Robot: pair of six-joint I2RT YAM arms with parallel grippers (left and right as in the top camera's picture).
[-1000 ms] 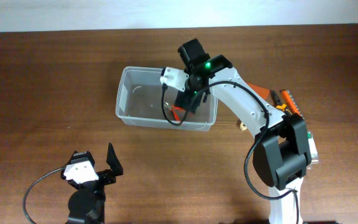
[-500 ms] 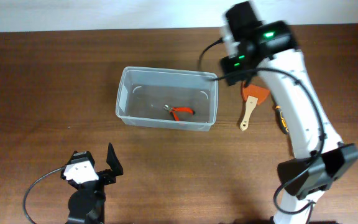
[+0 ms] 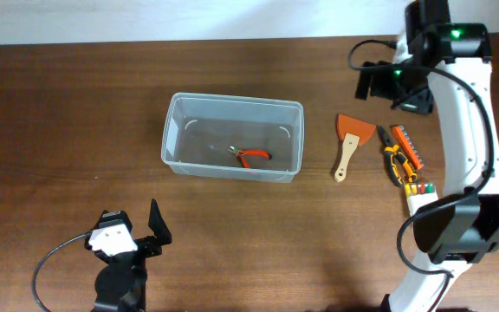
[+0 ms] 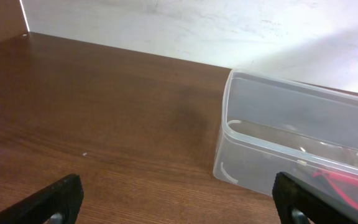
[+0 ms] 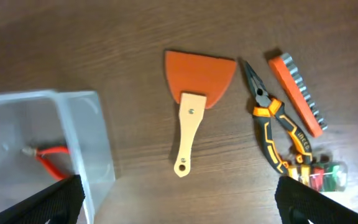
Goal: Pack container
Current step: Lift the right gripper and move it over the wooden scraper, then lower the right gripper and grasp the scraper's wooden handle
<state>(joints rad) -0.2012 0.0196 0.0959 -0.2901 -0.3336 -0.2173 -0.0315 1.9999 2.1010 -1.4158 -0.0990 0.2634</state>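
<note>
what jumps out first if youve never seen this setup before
The clear container in the middle draws the eye first, with small red-handled pliers lying inside it near its right end. Just to its right, outside it, lie an orange scraper with a pale wooden handle, orange-and-black pliers and an orange bit strip, side by side.

White right arm, black joints, 2 green lights.
</note>
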